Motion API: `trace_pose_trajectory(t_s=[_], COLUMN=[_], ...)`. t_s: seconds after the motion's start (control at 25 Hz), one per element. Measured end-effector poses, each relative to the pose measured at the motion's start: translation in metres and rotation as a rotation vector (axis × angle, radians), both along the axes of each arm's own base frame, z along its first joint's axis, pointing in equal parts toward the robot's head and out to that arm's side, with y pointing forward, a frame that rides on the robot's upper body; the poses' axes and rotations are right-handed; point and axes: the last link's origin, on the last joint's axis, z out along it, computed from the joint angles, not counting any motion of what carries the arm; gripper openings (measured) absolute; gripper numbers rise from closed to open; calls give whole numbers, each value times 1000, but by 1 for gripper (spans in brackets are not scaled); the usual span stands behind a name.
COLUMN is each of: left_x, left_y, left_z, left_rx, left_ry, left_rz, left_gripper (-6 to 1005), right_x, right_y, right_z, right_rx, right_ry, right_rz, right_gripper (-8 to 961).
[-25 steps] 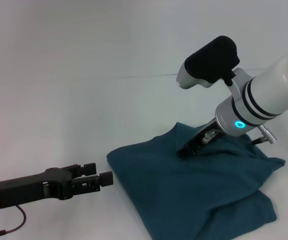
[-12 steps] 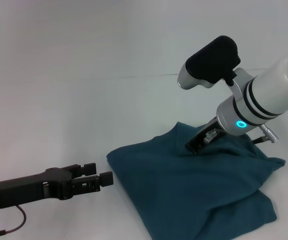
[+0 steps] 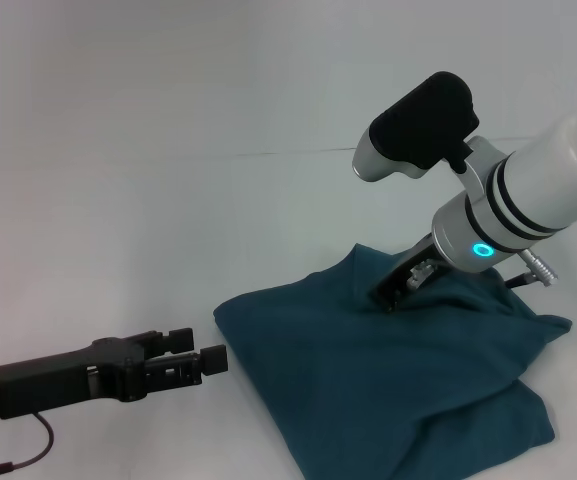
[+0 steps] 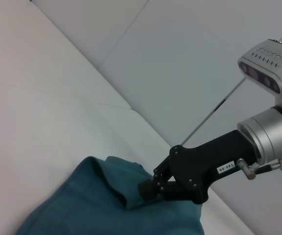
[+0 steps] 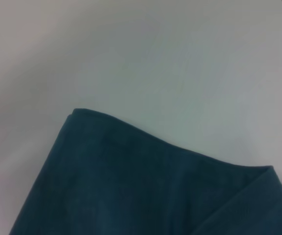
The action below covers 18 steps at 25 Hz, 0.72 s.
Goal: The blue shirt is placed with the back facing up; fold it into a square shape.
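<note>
Head view: soft, matte teal cloth, the blue shirt (image 3: 398, 375), folded into a rumpled, roughly square bundle on the white table (image 3: 168, 150), lower right of centre, long axis running from near left to far right. Right gripper (image 3: 386, 296) above the far fold, fingers closed together and empty. Left gripper (image 3: 203, 352) parted, empty, just beside the shirt's left corner. Left wrist view alone: black fingers (image 4: 148, 188) over the ridge. Right wrist view: only layered hem edges.
</note>
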Motion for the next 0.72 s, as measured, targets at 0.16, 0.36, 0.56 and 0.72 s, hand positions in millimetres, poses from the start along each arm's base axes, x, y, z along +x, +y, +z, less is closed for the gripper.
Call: trace_pose_trajectory(t_s=[0.16, 0.36, 0.56, 0.72], left_x=[-1, -1, 0, 0], left_y=[0, 0, 0, 0], left_z=[0, 0, -1, -1], left_rx=[2, 3, 3, 4], left_ry=[1, 2, 1, 1], left_rz=[3, 3, -1, -4], left_gripper=[920, 920, 921, 921], right_x=[0, -1, -1, 1], right_y=[-1, -2, -4, -3], right_z=[0, -4, -8, -12], right_rx=[-2, -13, -24, -28], right_ry=[-2, -13, -24, -34], right_rz=[-5, -3, 11, 8], right_gripper=[47, 142, 282, 424])
